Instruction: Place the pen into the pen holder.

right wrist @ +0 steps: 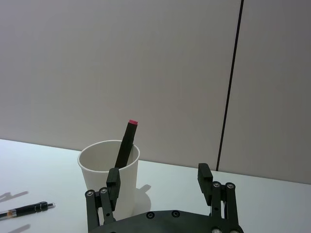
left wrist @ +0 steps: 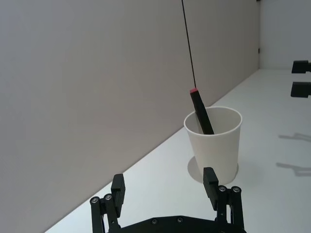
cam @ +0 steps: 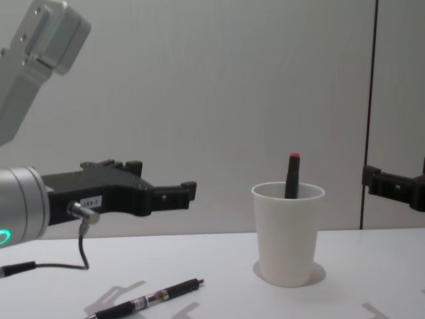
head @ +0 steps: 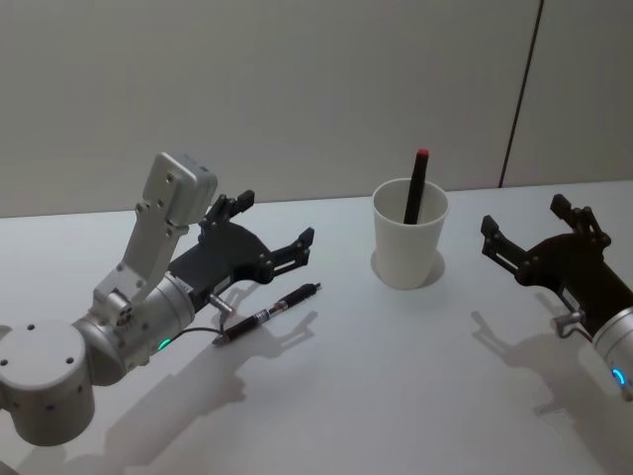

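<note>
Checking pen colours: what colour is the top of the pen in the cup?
Red, on a black pen; clearest in left wrist view.

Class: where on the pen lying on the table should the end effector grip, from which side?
Mid-barrel of the pen, from above, jaws straddling it: it lies flat. The open left end effector is nearest; the right end effector idles.

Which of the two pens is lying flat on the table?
The black pen with the clear middle, near the left pincer. The red-topped pen stands leaning inside the white cup.
</note>
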